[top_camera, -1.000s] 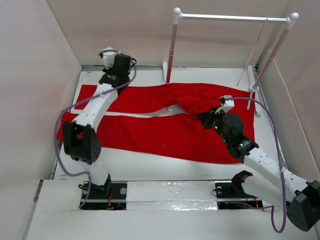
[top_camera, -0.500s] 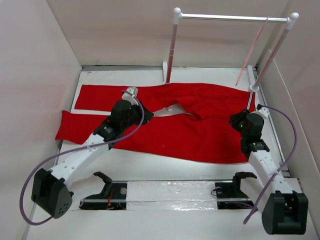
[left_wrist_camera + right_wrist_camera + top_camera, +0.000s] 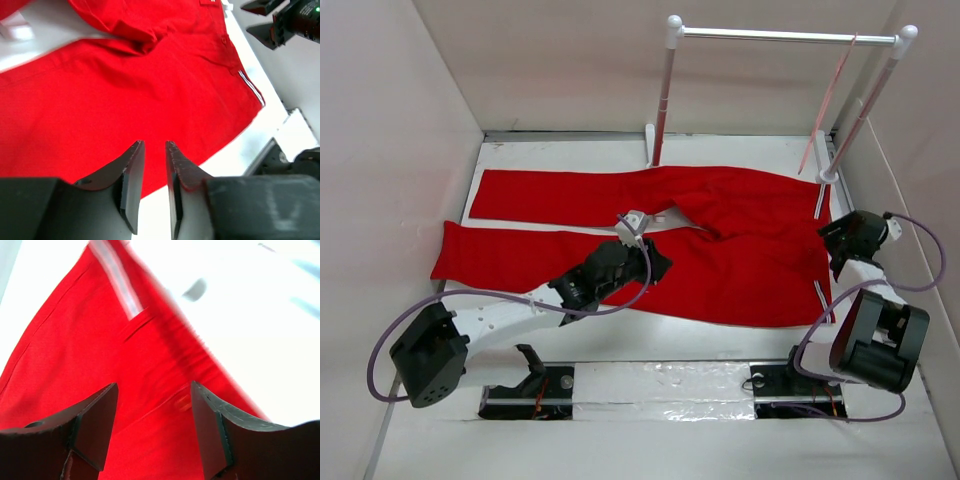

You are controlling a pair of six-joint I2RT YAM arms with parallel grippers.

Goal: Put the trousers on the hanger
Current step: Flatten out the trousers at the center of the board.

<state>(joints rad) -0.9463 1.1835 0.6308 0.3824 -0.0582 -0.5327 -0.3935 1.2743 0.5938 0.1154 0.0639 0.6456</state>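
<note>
Red trousers (image 3: 75, 340) blurred and cropped in right wrist view, hanger (image 3: 828, 100) too thin to trace

Rack (image 3: 665, 90) stands at the far end of the table (image 3: 620, 335), close to the back wall (image 3: 560, 60). It has two white posts with a silver bar (image 3: 785, 36) across their tops. Left post is near the table's mid-width. Right post (image 3: 868, 105) is near the right wall and slants in the overhead view. Each post sits on a white foot (image 3: 649, 140). Table top is white, with pale walls at left (image 3: 390, 170), back and right. A shiny strip (image 3: 660, 385) runs along the near edge board.
</note>
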